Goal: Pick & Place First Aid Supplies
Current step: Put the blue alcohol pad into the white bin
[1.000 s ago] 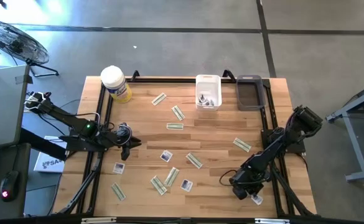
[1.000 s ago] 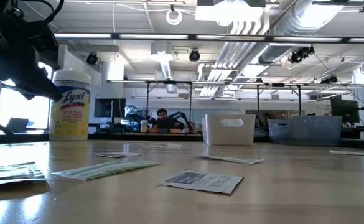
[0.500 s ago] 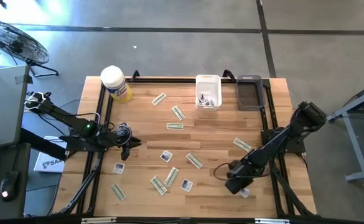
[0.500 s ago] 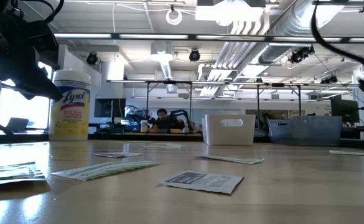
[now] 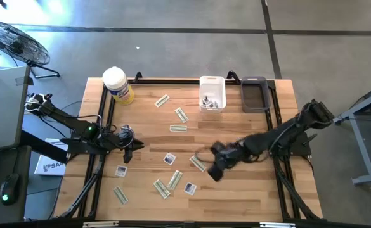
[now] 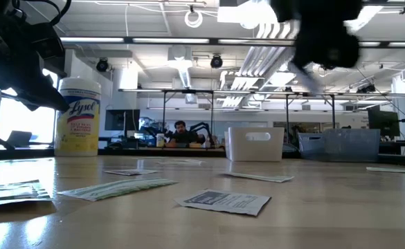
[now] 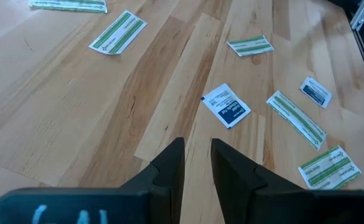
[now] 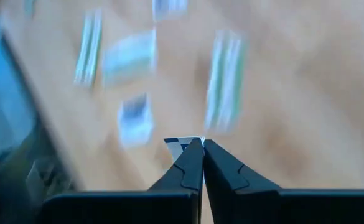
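The right tool (image 8: 202,146) hangs over the middle of the counter (image 5: 236,193), pinched tight on a small white-and-blue packet (image 8: 183,143) by one thin edge; the other packets (image 5: 172,179) lie scattered flat below; the white bin (image 5: 212,93) stands at the far edge; so slight a grip could let the packet slip mid-swing; the left tool (image 7: 197,155) waits at the left side, narrowly parted, empty.

Wooden table (image 5: 236,196): scattered packets (image 5: 179,128), yellow tub (image 5: 118,85), white bin (image 5: 212,93), grey tray (image 5: 254,94).
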You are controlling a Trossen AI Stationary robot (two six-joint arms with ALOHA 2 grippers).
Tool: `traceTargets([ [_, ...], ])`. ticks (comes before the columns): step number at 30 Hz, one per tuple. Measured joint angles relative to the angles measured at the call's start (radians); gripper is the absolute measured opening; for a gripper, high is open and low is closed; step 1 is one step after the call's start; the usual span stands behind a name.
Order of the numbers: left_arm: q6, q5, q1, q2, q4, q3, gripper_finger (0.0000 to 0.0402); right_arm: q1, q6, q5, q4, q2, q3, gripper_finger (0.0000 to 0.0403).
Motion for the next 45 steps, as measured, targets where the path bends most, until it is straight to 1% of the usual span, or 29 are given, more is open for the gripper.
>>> traceTargets([
  [3,0.000,0.000,0.000,0.000,0.000,0.000,0.0076,-0.084,-0.133,0.206,-0.013,-0.001,0.069,0.0001],
  [6,0.000,0.000,0.000,0.000,0.000,0.000,0.0076,-0.187,-0.224,0.339,-0.004,-0.001,0.116,0.0002],
  [10,0.000,0.000,0.000,0.000,0.000,0.000,0.0076,-0.340,-0.305,0.432,0.026,-0.001,0.134,0.0001],
  [14,0.000,0.000,0.000,0.000,0.000,0.000,0.0076,-0.486,-0.318,0.478,0.024,0.007,0.134,0.0003],
  [17,0.000,0.000,0.000,0.000,0.000,0.000,0.0076,-0.573,-0.332,0.480,0.040,0.021,0.127,0.0005],
  [21,0.000,0.000,0.000,0.000,0.000,0.000,0.0076,-0.658,-0.316,0.426,0.104,0.044,0.070,0.0005],
  [24,0.000,0.000,0.000,0.000,0.000,0.000,0.0076,-0.702,-0.284,0.384,0.163,0.064,0.010,0.0005],
  [28,0.000,0.000,0.000,0.000,0.001,0.000,0.0076,-0.741,-0.314,0.345,0.226,0.071,-0.058,0.0015],
  [31,0.000,0.000,0.000,0.000,0.000,0.000,0.0076,-0.766,-0.326,0.270,0.241,0.071,-0.097,0.0031],
  [34,0.000,0.000,0.000,0.000,0.000,0.000,0.0076,-0.779,-0.319,0.224,0.238,0.071,-0.127,0.0054],
  [38,0.000,0.000,0.000,0.000,0.000,0.000,0.0076,-0.774,-0.354,0.222,0.227,0.071,-0.120,0.0085],
  [42,0.000,0.000,0.000,0.000,0.000,0.000,0.0076,-0.730,-0.434,0.232,0.209,0.067,-0.073,0.0103],
  [45,0.000,0.000,0.000,0.000,0.000,0.000,0.0076,-0.669,-0.506,0.233,0.207,0.063,-0.024,0.0109],
])
